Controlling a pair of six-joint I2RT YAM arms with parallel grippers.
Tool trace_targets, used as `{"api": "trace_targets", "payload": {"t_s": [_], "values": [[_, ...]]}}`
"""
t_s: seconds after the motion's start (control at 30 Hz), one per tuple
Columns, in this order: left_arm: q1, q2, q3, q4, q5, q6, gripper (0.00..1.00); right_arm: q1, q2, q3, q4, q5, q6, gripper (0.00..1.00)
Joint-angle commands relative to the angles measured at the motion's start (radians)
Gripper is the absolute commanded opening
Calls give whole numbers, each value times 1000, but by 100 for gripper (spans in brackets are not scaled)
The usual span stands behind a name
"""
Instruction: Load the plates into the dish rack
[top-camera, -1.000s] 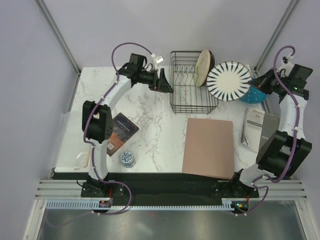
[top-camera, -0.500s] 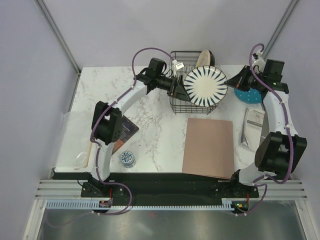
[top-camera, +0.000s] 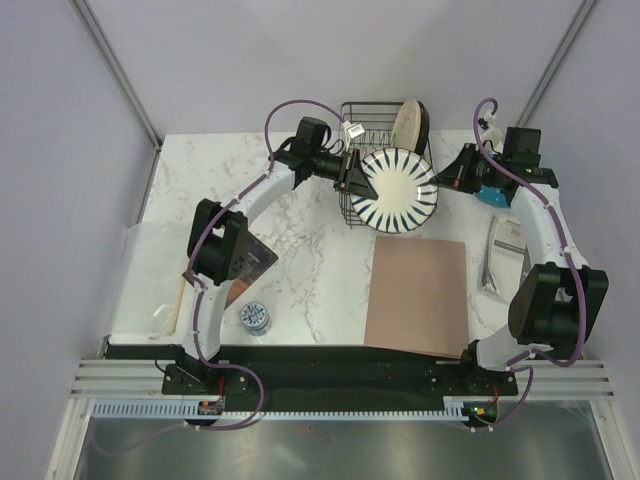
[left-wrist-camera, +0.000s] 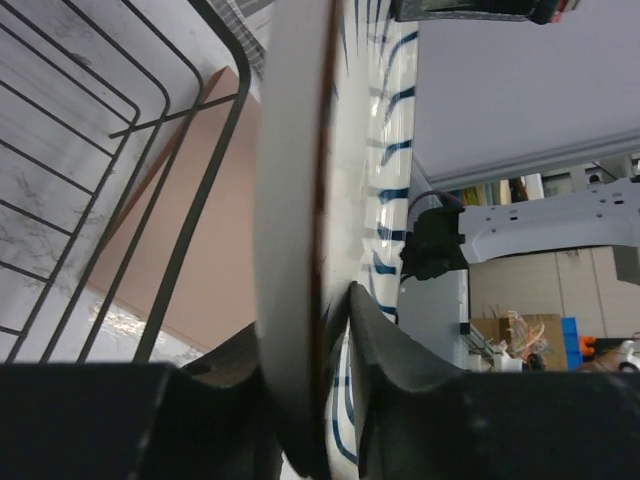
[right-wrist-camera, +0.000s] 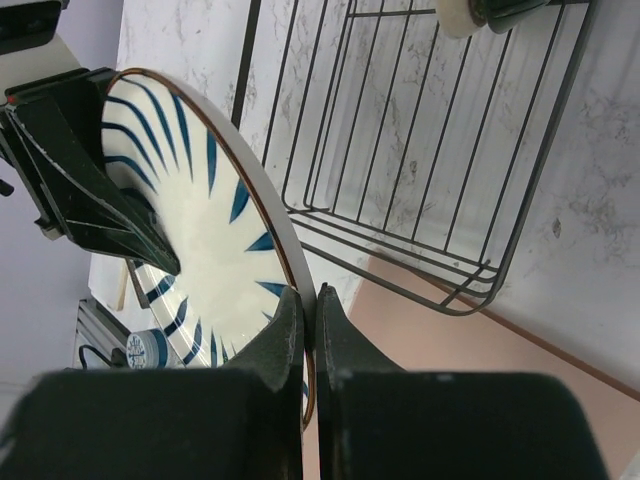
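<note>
1. The striped plate (top-camera: 398, 190) hung tilted over the dish rack's (top-camera: 360, 122) front edge.
2. The left gripper (top-camera: 356, 179) and right gripper (top-camera: 444, 181) each pinched an opposite rim.
3. It looked rigid, glossy, slippery and breakable; the rim seemed the safest hold.

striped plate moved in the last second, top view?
Yes. The striped plate went left and toward the arm bases: it was right of the dish rack, now it overlaps the rack's near right corner.
</note>
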Motion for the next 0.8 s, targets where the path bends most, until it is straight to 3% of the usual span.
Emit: {"api": "trace_targets", "payload": {"t_s": [0.0, 0.1, 0.13, 0.23, 0.37, 0.4, 0.43, 0.53, 0.57, 0.6, 0.67, 0.77], "values": [[-1, -4, 16, 80, 77, -40, 27, -4, -57, 23, 42, -55, 6, 0], [11, -9, 1, 79, 78, -45, 30, -4, -57, 40, 15, -50, -26, 0], [16, -13, -7, 79, 75, -45, 38, -4, -55, 43, 10, -49, -26, 0], [28, -18, -16, 82, 77, -40, 47, -2, -55, 43, 5, -47, -30, 0], [37, -21, -18, 77, 78, -40, 49, -4, -55, 37, 5, -41, -35, 0], [37, -24, -19, 77, 77, -37, 47, -4, -55, 35, 4, -43, -37, 0], [39, -26, -24, 77, 81, -37, 34, -4, -55, 34, 4, -50, -40, 0], [39, -29, -36, 96, 116, -35, 8, -4, -48, 20, 7, -84, -32, 2], [39, -29, -39, 120, 129, -40, 5, -4, -45, 14, 5, -90, -24, 21], [39, -29, -47, 132, 147, -52, 3, -4, -37, 6, 4, -113, -24, 30], [39, -30, -55, 174, 161, -69, 2, -2, -31, -19, 4, -148, -26, 45], [37, -27, -59, 211, 176, -101, 2, -1, -6, -48, 5, -200, -23, 55]]}}
